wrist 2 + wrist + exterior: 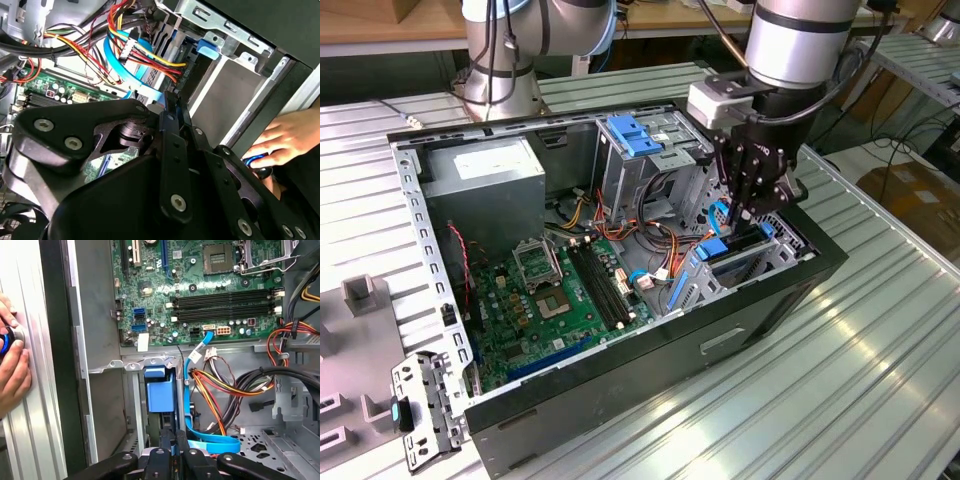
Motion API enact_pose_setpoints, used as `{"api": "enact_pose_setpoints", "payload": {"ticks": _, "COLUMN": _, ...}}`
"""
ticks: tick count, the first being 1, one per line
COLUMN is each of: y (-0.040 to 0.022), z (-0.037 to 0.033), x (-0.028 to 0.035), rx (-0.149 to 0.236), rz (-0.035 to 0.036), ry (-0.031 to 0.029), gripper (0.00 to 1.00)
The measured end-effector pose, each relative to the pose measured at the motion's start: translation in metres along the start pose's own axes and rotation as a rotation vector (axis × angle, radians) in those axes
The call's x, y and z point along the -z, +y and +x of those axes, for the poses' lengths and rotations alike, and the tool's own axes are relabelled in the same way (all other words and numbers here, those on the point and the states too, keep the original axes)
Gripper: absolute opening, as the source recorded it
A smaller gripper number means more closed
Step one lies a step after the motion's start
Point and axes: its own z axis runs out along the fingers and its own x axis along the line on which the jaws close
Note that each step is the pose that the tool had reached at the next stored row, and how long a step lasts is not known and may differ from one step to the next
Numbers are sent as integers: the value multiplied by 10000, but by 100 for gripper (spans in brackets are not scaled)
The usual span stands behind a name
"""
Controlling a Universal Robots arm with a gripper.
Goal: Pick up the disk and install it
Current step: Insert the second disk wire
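Note:
The disk [745, 243] lies in the low drive cage at the front corner of the open computer case, on the exterior view's right. Its light blue carrier rails [716, 246] frame it, and most of its face is hidden by the cage and my arm. The blue carrier end [161, 392] also shows in the first wrist view, and a blue tab [207, 47] in the second wrist view. My gripper [744, 212] hangs straight down over that cage. Its thin black fingers [171, 439] are pressed together, with their tips right at the blue carrier. Nothing is lifted.
Coloured power cables [220, 385] and a light blue flat cable [210, 442] lie beside the cage. The green motherboard [555, 290], the grey power-supply box [485, 180] and a tall metal cage with a blue bracket [635, 135] fill the case. A person's hand [287, 135] rests outside the case wall.

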Motion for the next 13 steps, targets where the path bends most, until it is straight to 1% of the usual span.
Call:
{"api": "enact_pose_setpoints", "payload": {"ticks": 2, "y": 1, "z": 10, "x": -5, "rx": -6, "rz": 18, "ry": -63, "gripper": 16}}
{"api": "enact_pose_setpoints", "payload": {"ticks": 3, "y": 2, "z": 14, "x": -7, "rx": -9, "rz": 27, "ry": -77, "gripper": 16}}
{"api": "enact_pose_setpoints", "payload": {"ticks": 5, "y": 2, "z": 28, "x": -14, "rx": -31, "rz": 96, "ry": -210, "gripper": 16}}
{"api": "enact_pose_setpoints", "payload": {"ticks": 7, "y": 5, "z": 52, "x": -21, "rx": -2, "rz": 132, "ry": -309, "gripper": 16}}
{"api": "enact_pose_setpoints", "payload": {"ticks": 9, "y": 10, "z": 67, "x": -26, "rx": 132, "rz": 149, "ry": -342, "gripper": 16}}
{"api": "enact_pose_setpoints", "payload": {"ticks": 11, "y": 14, "z": 84, "x": -32, "rx": 237, "rz": 181, "ry": -388, "gripper": 16}}
{"api": "enact_pose_setpoints", "payload": {"ticks": 12, "y": 13, "z": 91, "x": -34, "rx": 253, "rz": 213, "ry": -437, "gripper": 16}}
{"api": "enact_pose_setpoints", "payload": {"ticks": 13, "y": 13, "z": 94, "x": -37, "rx": 253, "rz": 231, "ry": -486, "gripper": 16}}
